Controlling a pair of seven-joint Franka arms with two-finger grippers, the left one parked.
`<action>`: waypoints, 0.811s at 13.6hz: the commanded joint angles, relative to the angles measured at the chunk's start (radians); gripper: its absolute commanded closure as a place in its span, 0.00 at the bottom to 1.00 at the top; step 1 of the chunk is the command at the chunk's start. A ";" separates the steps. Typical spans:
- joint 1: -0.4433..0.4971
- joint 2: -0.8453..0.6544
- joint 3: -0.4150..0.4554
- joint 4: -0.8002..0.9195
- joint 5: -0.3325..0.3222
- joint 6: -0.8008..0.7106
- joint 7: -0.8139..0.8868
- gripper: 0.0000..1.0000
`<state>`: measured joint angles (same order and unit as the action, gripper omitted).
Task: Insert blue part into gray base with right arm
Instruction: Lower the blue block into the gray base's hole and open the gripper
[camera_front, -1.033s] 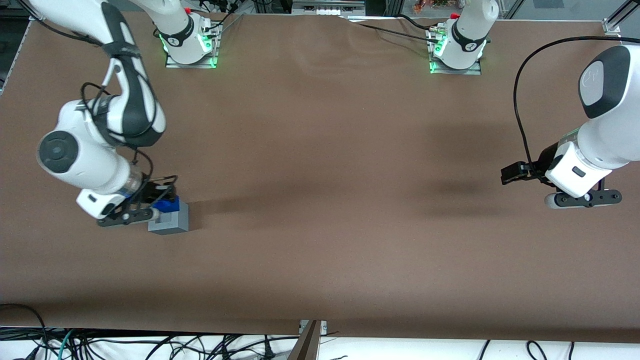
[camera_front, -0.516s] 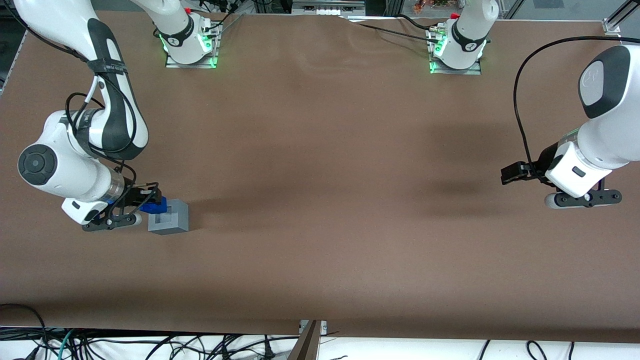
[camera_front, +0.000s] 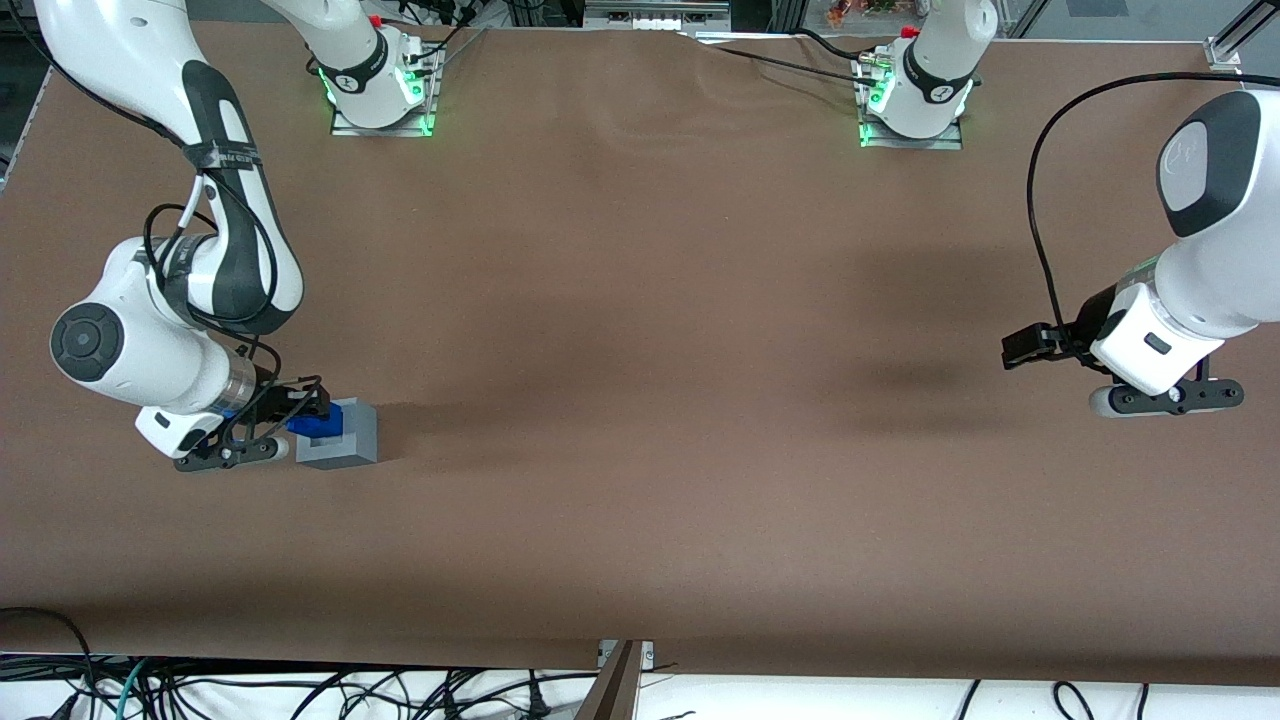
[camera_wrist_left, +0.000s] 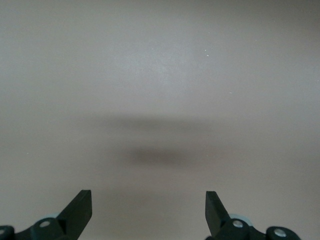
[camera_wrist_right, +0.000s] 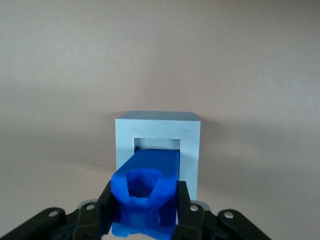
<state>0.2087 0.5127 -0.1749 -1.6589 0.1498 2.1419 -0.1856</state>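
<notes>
The gray base (camera_front: 340, 437) (camera_wrist_right: 190, 145) stands on the brown table toward the working arm's end, its square socket (camera_wrist_right: 157, 143) facing up. The blue part (camera_front: 316, 426) (camera_wrist_right: 145, 197) is clamped between the black fingers (camera_wrist_right: 182, 202) of the right arm's gripper (camera_front: 300, 415) (camera_wrist_right: 144, 205). The part hangs over the base's edge nearest the arm, overlapping the socket's rim. Its lower end covers part of the socket opening, and I cannot tell whether it touches the base. The white right arm (camera_front: 150, 345) leans in low beside the base.
Brown cloth covers the whole table (camera_front: 640, 380). Two arm mounts with green lights (camera_front: 380, 95) (camera_front: 910, 100) stand at the table edge farthest from the front camera. Cables (camera_front: 250, 690) hang below the near edge.
The gripper with the blue part swung toward the working arm's end, then came back partway; the part still overlaps the base's edge.
</notes>
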 joint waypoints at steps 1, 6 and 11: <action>-0.009 0.007 0.006 0.004 0.028 0.028 -0.028 0.70; -0.009 0.020 0.011 0.005 0.036 0.046 -0.026 0.68; -0.009 0.026 0.012 0.005 0.086 0.049 -0.058 0.63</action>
<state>0.2083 0.5357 -0.1722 -1.6590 0.1958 2.1876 -0.2052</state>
